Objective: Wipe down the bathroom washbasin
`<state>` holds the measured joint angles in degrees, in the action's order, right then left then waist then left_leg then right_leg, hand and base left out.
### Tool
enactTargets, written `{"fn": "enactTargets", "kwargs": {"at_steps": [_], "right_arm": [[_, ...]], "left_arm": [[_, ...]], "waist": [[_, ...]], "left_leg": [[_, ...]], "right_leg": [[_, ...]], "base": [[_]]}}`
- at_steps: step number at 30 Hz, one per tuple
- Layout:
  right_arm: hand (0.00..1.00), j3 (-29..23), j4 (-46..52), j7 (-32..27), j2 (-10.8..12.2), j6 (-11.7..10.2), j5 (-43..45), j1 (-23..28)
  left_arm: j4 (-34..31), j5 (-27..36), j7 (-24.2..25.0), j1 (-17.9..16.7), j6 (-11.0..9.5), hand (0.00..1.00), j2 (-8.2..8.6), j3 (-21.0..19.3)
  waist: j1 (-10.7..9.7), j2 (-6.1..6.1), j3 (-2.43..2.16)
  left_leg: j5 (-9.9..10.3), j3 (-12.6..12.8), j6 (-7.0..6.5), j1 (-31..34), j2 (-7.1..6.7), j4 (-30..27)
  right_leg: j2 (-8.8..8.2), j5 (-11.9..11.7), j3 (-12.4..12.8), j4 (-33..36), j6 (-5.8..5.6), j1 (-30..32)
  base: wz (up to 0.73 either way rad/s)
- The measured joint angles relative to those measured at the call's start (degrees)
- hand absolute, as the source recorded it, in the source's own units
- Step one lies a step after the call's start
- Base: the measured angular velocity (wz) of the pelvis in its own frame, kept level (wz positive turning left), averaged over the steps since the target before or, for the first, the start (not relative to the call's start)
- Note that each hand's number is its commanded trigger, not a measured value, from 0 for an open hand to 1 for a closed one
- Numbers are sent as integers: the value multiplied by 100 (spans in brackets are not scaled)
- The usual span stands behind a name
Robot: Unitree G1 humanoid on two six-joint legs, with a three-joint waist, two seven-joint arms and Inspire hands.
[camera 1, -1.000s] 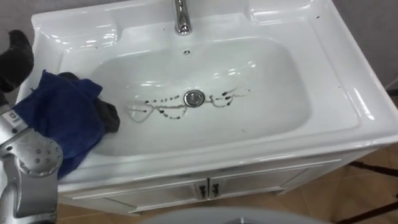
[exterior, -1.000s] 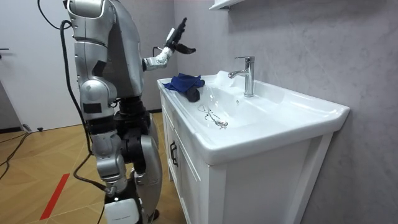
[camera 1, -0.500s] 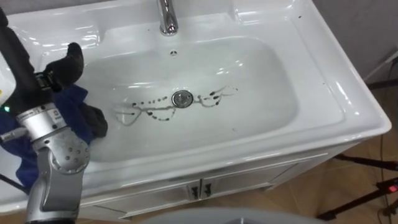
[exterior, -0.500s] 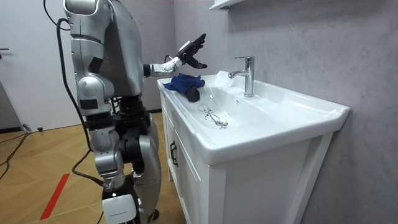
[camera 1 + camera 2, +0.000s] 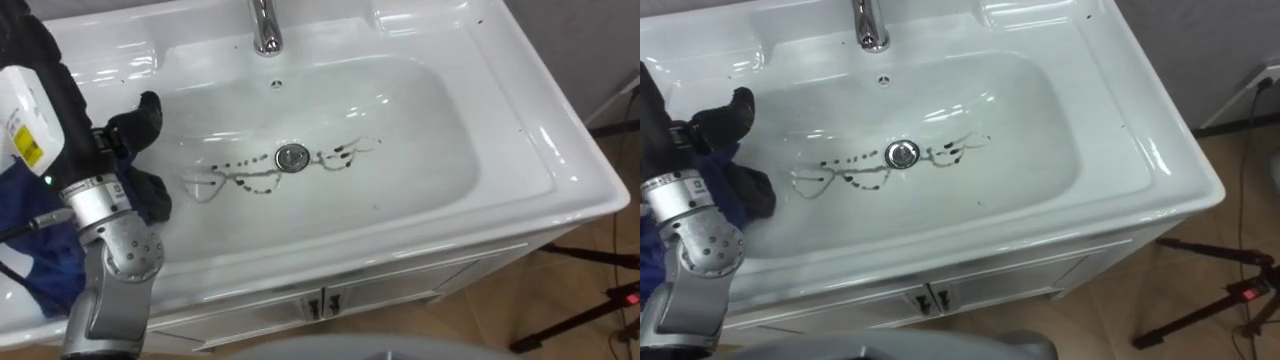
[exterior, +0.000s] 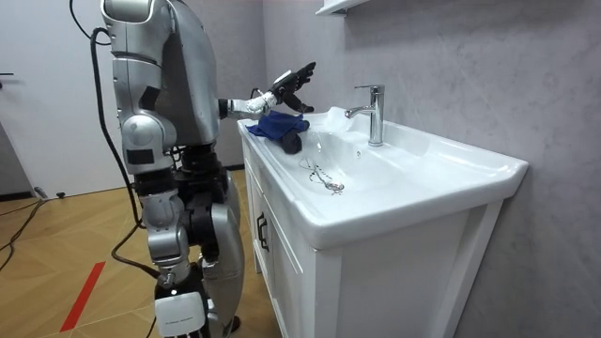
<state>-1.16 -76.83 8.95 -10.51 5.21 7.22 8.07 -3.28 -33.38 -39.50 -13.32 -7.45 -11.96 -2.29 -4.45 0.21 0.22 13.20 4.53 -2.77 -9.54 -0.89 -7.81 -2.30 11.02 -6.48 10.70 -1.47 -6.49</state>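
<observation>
Glossy white basin (image 5: 500, 130) with a wiggly trail of black dots and squiggles (image 5: 250, 180) across the bottom, either side of the silver drain (image 5: 292, 155). Left edge of the frame: deep blue cloth (image 5: 35, 265) with a near-black bit, and a black left hand (image 5: 75, 105). Chrome tap (image 5: 264, 25) up top, and the floor (image 5: 590, 310) lower right is tan wood.

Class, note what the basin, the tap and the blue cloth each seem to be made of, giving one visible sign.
Basin: likely glazed ceramic, glossy white with sharp highlights.
Tap: polished metal, probably chromed, with mirror-like reflections.
Blue cloth: soft fabric, perhaps microfibre, matt and bunched in folds.
</observation>
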Motion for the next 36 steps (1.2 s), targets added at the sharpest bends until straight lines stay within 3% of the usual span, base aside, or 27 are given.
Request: {"fn": "enactTargets", "kwargs": {"at_steps": [7, 12, 14, 20, 27, 36], "right_arm": [[0, -3, 6, 1, 1, 109, 14, -24], [0, -6, 18, 0, 2, 115, 22, -22], [0, -3, 22, 2, 1, 114, 27, -41], [0, -4, 57, 44, -11, 115, 64, -85], [0, -4, 79, -106, -16, 55, 57, -124], [0, 4, 50, -315, -9, 116, -15, -121]], "left_arm": [[347, -7, 223, -21, 141, 0, 1, 35], [604, -24, 316, -33, 174, 0, 3, 38], [1055, -119, 371, -36, 180, 0, 4, 58], [1350, -120, 538, -75, 303, 0, 2, 155], [1566, -120, 397, -59, 300, 0, 5, 158], [1707, -503, -137, -11, 303, 0, 4, 0]], "waist": [[8, 71, -33], [5, 45, -30], [11, 15, -10], [34, -28, -34], [25, 7, -28], [40, 25, -32]], "left_leg": [[-1, 0, 0, -7, 5, -3], [-1, 0, 0, -7, 3, -4], [-1, 1, 0, 2, 4, -4], [-2, -5, 2, 97, 14, 4], [-2, 0, 2, -1, 14, 4], [-2, 6, 2, -20, 15, 2]], "right_leg": [[5, 0, 1, -5, 0, 13], [8, 0, 8, 2, 0, 39], [11, 0, 8, 4, 0, 22], [31, -11, 7, 4, 14, 133], [26, -11, 3, -16, 14, 20], [33, -11, 5, -14, 14, 51]], "base": [[0], [0], [0], [0], [-2], [-1]]}}
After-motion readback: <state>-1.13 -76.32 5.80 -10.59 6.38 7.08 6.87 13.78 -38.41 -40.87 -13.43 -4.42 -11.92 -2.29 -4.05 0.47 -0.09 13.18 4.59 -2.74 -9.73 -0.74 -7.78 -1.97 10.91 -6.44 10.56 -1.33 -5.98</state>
